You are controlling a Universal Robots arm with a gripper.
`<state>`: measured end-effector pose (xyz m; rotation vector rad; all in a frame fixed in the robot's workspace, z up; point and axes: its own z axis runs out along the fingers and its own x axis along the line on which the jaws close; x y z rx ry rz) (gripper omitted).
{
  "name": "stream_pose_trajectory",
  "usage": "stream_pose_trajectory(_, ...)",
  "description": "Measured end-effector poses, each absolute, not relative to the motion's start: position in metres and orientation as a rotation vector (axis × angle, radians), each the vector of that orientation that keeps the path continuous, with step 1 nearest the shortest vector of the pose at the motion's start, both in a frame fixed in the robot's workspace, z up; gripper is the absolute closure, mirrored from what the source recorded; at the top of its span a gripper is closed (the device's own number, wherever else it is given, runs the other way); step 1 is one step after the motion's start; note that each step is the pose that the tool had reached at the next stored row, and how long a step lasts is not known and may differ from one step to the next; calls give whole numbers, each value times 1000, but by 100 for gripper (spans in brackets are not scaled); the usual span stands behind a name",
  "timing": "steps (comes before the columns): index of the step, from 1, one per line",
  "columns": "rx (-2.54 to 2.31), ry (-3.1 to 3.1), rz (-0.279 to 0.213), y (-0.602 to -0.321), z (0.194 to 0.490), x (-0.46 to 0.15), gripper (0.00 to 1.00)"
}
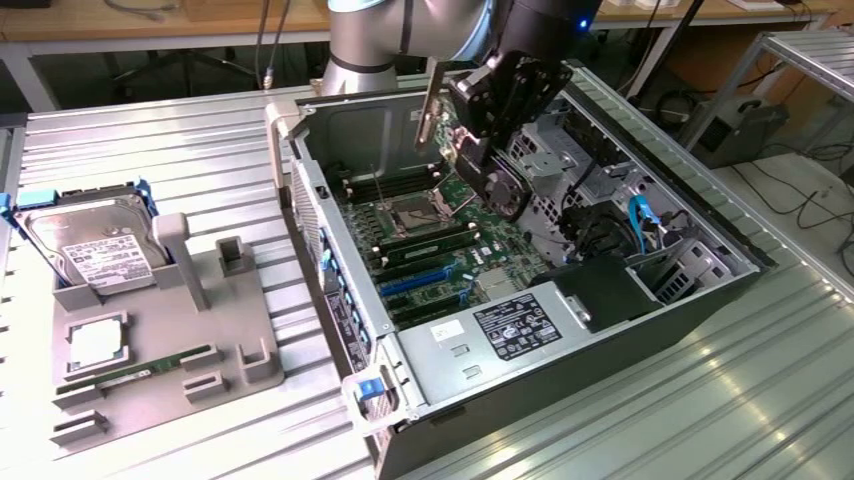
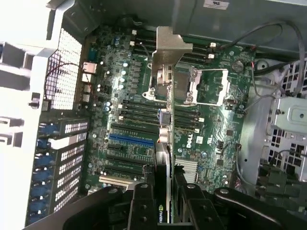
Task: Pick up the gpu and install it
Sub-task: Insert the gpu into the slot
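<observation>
My gripper (image 2: 165, 210) has its jaws mostly closed, pinching the gpu (image 2: 166, 139) by its thin edges. The card hangs clear above the motherboard (image 2: 129, 96) inside the open case (image 1: 694, 240) and is not seated in any slot. In the wrist view it runs edge-on away from me, with its silver bracket (image 2: 169, 48) at the far end. In the exterior view its black fan (image 1: 497, 185) sits just below the fingers.

To do this step well, I judge the card must be square to an expansion slot (image 2: 132, 139) with the bracket towards the vented rear wall (image 2: 69, 86). It also needs to stay off the nearby cables (image 1: 638, 225).

The case lies on a ribbed metal table (image 1: 160, 140). On the exterior view's left a grey fixture (image 1: 247, 365) carries a hard drive (image 1: 94, 250) and a memory stick (image 1: 140, 368). Beyond it are wooden benches (image 1: 134, 20).
</observation>
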<state>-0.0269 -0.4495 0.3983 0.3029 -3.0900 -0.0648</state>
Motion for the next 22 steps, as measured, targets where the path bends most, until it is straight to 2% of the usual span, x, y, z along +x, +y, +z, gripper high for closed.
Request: stream_pose_trajectory(22,1045,-2915,-49,-450,378,-27,74)
